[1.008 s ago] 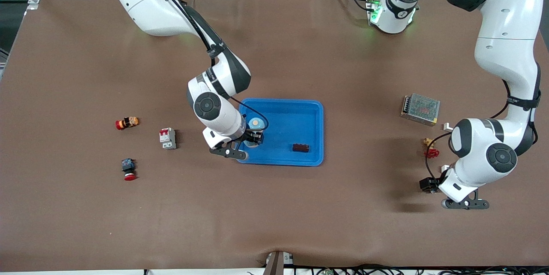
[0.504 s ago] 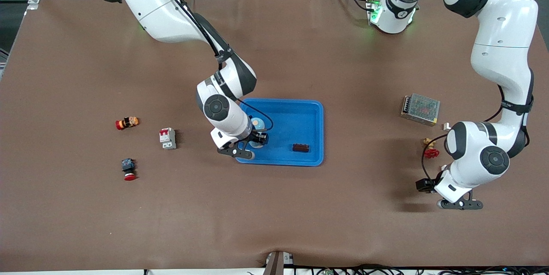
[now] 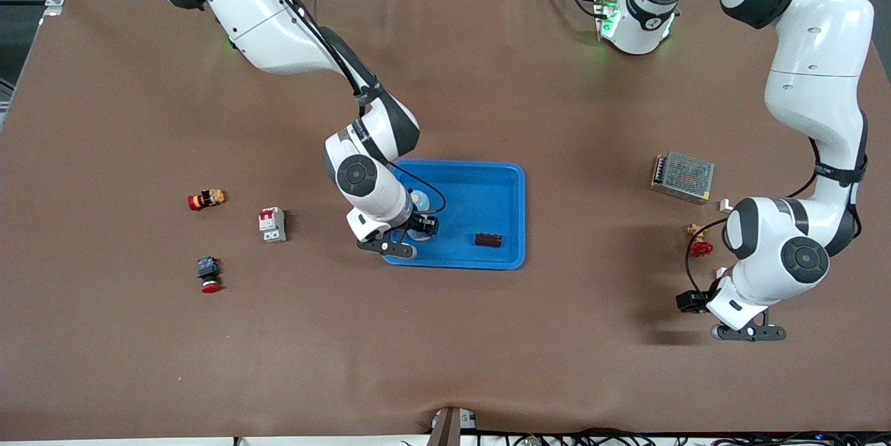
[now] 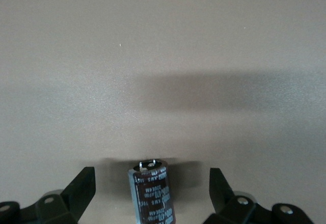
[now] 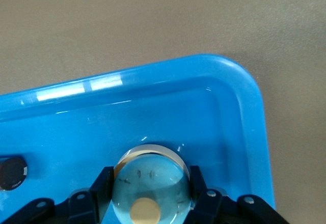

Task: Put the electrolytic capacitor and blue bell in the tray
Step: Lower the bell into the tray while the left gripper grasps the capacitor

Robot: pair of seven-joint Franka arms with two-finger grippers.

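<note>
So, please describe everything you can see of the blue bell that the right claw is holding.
The blue bell is a pale blue, glossy dome with a round tan knob at its top and small dark marks on its surface; it looks like painted metal or plastic. It sits upright, low in the tray, near the corner toward the right arm's end and nearer the front camera. The right claw is shut on it, one dark finger at each side. Whether its base touches the tray floor cannot be seen.

arms: glossy white shells | joints: black caps, grey rings | cables: black | fingers [image 4: 79, 193]: black
</note>
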